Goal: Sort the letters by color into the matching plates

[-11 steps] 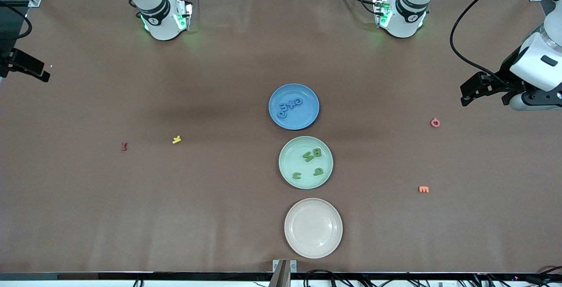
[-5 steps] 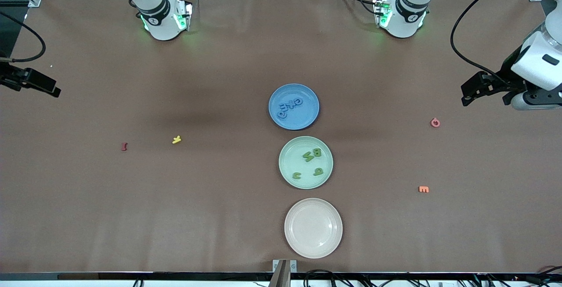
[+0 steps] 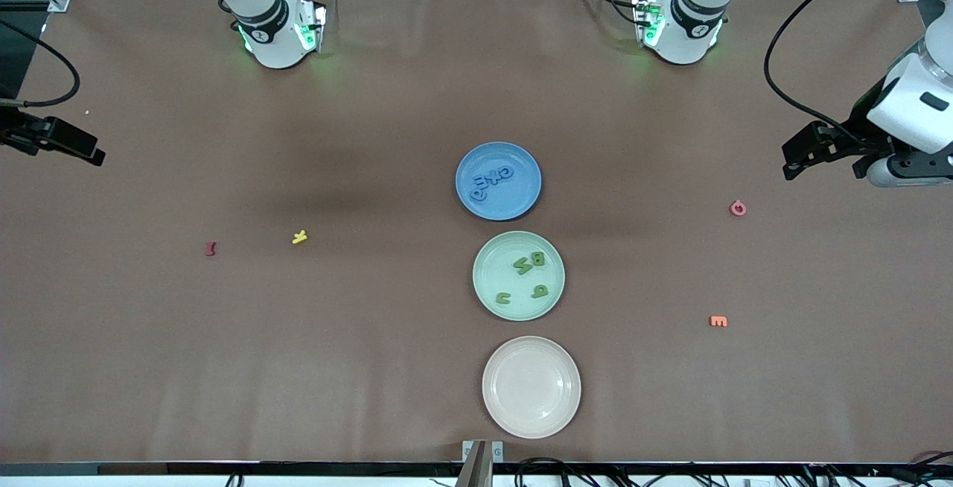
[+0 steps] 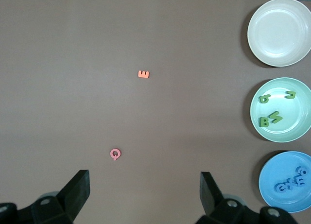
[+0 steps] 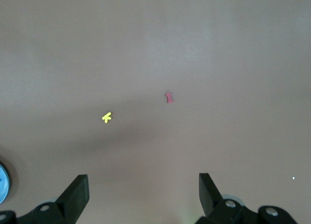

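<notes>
Four blue letters (image 3: 491, 179) lie in my blue plate (image 3: 498, 200), four green letters (image 3: 527, 276) in the green plate (image 3: 491, 263) just nearer the camera. My left gripper (image 3: 800, 153) and right gripper (image 3: 78, 146) hover spread wide and empty over the table's two ends.

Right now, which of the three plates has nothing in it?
The cream plate, nearest the front camera. The blue plate holds blue letters and the green plate holds green letters.
</notes>
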`<control>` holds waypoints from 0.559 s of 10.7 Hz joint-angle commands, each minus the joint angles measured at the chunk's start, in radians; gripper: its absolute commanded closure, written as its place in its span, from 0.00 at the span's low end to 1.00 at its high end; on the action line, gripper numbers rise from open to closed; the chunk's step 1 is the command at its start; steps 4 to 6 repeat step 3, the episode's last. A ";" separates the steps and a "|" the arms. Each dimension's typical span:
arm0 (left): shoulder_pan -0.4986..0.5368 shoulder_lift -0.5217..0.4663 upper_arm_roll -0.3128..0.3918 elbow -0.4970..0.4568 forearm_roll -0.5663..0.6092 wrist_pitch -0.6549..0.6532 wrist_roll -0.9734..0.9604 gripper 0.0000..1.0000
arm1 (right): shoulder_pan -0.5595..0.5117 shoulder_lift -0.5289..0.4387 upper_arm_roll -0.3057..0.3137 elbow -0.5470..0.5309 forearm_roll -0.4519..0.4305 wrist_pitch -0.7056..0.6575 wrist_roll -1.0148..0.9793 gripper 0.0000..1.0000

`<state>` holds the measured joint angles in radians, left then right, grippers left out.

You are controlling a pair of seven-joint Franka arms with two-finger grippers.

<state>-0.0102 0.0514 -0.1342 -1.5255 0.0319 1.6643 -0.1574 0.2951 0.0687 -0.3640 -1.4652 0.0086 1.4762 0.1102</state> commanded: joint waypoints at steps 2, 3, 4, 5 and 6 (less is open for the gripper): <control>0.003 -0.008 -0.007 0.010 0.022 -0.026 0.013 0.00 | 0.002 -0.012 0.000 -0.006 -0.001 -0.002 0.020 0.00; 0.006 -0.010 -0.005 0.010 0.022 -0.027 0.013 0.00 | 0.002 -0.012 -0.001 -0.004 -0.001 -0.004 0.020 0.00; 0.006 -0.010 -0.005 0.010 0.022 -0.027 0.013 0.00 | 0.002 -0.012 -0.001 -0.004 -0.001 -0.004 0.020 0.00; 0.006 -0.010 -0.005 0.010 0.022 -0.027 0.013 0.00 | 0.002 -0.012 -0.001 -0.004 -0.001 -0.004 0.020 0.00; 0.006 -0.010 -0.005 0.010 0.022 -0.027 0.013 0.00 | 0.002 -0.012 -0.001 -0.004 -0.001 -0.004 0.020 0.00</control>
